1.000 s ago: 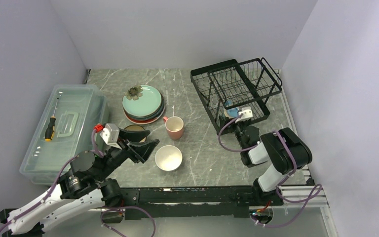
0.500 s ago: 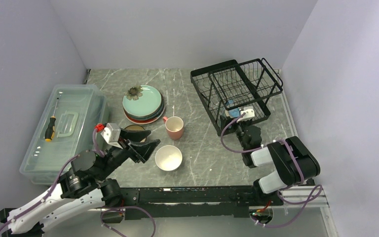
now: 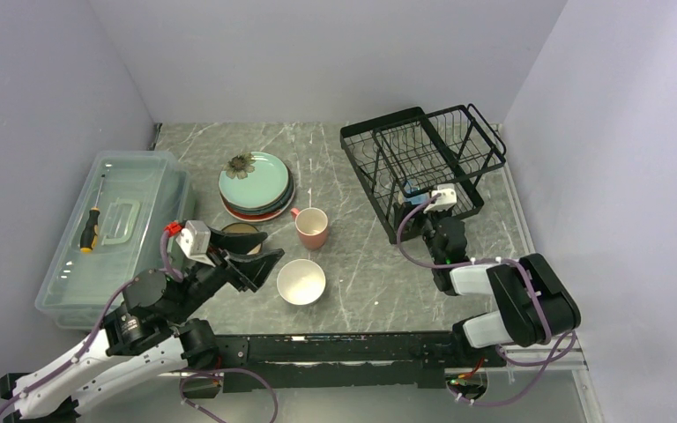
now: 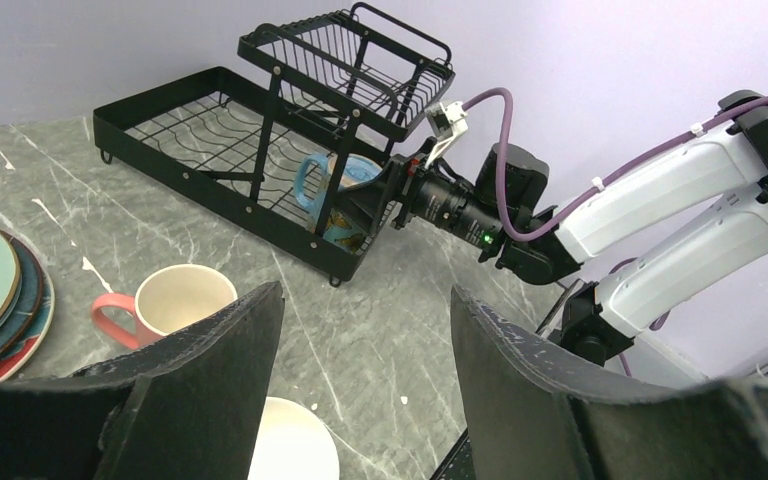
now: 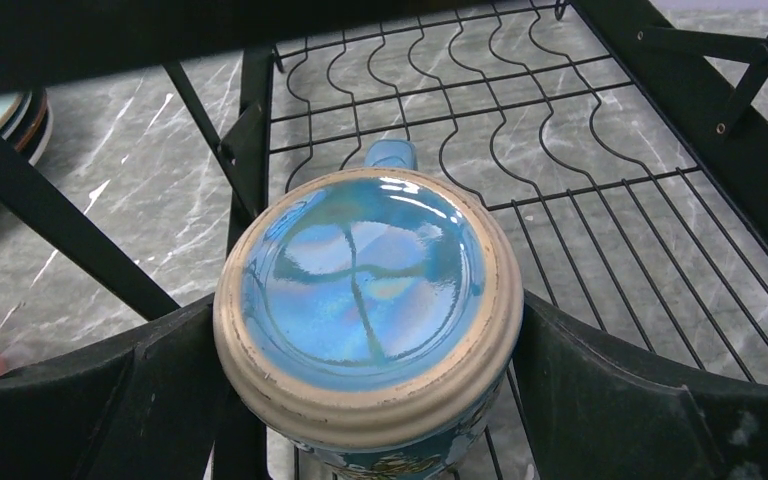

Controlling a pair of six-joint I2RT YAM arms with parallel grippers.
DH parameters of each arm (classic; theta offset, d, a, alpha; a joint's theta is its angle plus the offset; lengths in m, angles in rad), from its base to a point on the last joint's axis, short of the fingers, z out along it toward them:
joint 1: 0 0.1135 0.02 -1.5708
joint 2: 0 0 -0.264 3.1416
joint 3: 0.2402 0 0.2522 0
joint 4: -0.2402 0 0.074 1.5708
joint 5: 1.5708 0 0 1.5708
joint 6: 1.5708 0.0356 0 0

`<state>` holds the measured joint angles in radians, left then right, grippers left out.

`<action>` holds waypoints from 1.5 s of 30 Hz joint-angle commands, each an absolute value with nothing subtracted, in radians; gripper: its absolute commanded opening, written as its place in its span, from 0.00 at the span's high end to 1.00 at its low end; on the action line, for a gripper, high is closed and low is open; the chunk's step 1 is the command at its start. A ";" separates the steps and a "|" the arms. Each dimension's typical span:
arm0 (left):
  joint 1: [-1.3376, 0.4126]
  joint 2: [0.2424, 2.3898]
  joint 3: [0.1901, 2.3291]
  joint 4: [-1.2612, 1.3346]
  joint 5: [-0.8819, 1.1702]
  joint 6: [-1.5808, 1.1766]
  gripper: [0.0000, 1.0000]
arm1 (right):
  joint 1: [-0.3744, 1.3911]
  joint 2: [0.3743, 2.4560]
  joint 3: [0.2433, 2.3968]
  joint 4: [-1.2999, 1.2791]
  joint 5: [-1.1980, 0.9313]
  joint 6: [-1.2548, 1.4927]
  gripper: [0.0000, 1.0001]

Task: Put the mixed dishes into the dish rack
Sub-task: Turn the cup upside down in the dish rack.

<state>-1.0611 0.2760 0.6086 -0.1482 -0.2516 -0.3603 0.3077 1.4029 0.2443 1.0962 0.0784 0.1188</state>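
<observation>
The blue mug stands upside down on the lower tier of the black wire dish rack, at its near corner. My right gripper is open, its fingers close beside the mug on both sides. My left gripper hangs open and empty over the table, between the brown bowl and the white bowl. One of its fingers partly covers the brown bowl. The pink mug stands upright near the stack of plates, whose top plate is mint-green with a flower.
A clear plastic box with a screwdriver on its lid lies along the left wall. The rack's raised basket tier overhangs the blue mug. Walls close in the table on the left, back and right.
The right arm's elbow has swung out to the right and its jaws have widened slightly around the blue mug. The left arm has not moved.
</observation>
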 commanded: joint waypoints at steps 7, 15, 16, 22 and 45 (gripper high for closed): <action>-1.065 0.262 0.637 -0.136 -0.258 -0.353 0.32 | 0.317 1.296 0.284 0.959 0.121 0.183 0.00; -1.065 0.254 0.629 -0.127 -0.263 -0.355 0.29 | 0.324 1.209 0.309 0.809 0.140 0.190 0.00; -1.065 0.257 0.630 -0.129 -0.263 -0.356 0.28 | 0.325 1.205 0.315 0.787 0.143 0.195 0.00; -1.065 0.259 0.635 -0.129 -0.263 -0.353 0.28 | 0.328 1.171 0.322 0.692 0.170 0.226 0.00; -1.065 0.261 0.634 -0.122 -0.259 -0.351 0.27 | 0.368 1.091 0.529 0.192 0.240 0.247 0.00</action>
